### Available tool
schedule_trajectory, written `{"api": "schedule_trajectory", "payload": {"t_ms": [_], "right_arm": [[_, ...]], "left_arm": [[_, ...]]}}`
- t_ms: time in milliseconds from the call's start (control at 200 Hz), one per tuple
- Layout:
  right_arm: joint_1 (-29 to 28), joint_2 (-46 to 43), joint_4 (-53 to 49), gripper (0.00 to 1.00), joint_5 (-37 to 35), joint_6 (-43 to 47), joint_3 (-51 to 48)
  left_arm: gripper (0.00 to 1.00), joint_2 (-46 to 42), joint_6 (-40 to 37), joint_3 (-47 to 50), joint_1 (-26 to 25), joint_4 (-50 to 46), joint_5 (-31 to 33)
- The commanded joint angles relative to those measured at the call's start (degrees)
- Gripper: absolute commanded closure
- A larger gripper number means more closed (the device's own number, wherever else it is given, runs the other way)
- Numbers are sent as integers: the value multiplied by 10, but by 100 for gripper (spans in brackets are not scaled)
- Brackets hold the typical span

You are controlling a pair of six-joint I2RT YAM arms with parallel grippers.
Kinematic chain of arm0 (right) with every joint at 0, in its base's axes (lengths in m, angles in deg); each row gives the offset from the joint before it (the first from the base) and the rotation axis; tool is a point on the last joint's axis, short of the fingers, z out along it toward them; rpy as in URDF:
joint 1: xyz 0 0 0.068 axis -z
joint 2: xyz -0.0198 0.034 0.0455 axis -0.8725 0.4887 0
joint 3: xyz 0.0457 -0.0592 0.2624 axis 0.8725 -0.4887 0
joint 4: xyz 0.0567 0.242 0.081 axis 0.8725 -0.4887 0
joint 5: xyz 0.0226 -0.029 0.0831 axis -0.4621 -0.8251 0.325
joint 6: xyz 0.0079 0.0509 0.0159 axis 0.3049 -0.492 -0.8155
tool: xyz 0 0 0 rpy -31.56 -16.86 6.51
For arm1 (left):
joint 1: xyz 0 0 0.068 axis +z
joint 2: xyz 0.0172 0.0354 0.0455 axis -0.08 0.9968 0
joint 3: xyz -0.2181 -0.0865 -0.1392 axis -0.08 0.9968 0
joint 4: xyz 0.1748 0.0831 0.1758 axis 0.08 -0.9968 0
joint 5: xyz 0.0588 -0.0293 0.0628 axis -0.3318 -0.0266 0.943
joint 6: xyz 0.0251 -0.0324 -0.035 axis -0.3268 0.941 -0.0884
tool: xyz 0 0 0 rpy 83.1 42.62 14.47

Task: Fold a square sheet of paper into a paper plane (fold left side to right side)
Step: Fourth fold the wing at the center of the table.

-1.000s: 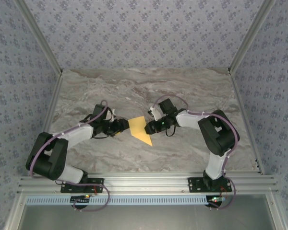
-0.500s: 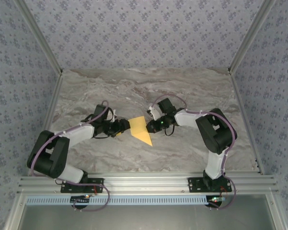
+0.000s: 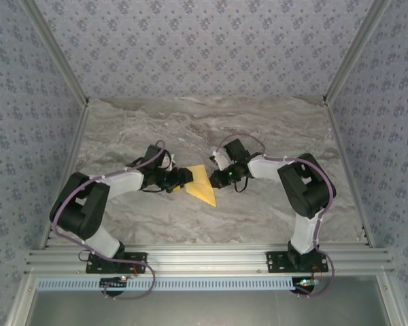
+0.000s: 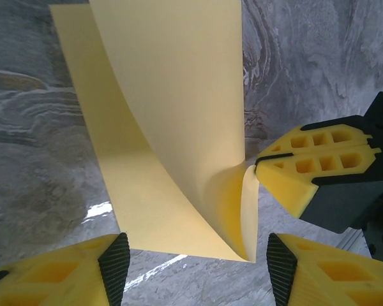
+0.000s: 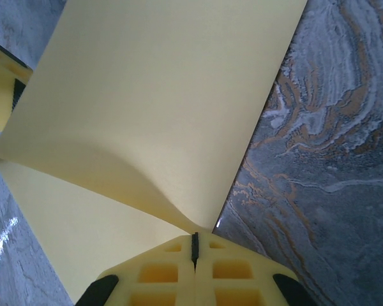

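Now the right gripper (image 5: 194, 241) is pinched tight on a raised corner of the square sheet of paper (image 3: 202, 185), which curls up just left of it. Further left, the left gripper (image 4: 195, 258) gapes wide and holds nothing. Best to match the edges first, then flatten the crease.

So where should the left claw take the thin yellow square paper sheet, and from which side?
Probably the curled near edge of the thin yellow square paper sheet, approached from the left: it lifts off the marble table, facing the open left claw.
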Motion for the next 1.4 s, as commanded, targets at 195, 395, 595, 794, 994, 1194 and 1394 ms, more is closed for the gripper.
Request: {"api": "schedule_trajectory", "payload": {"t_ms": [195, 395, 595, 794, 994, 1194, 1394], "right_arm": [[1, -20, -9, 91, -8, 7, -3], [-9, -103, 10, 63, -103, -2, -47], [-74, -185, 5, 44, -200, 20, -95], [-158, -204, 46, 36, -258, 16, -144], [-210, -158, 48, 32, -324, 35, -129], [-224, -116, 53, 34, -359, 46, -104], [-229, -110, 57, 39, -379, 54, -97]], "left_arm": [[51, 44, 20, -51, -24, 33, -19], [52, 46, 29, -63, -29, 42, -23], [52, 45, 40, -64, -30, 45, -24], [51, 41, 54, -66, -30, 39, -19], [51, 40, 72, -70, -30, 31, -15], [51, 35, 78, -76, -30, 18, -9], [51, 27, 78, -82, -30, 7, -4]]}}
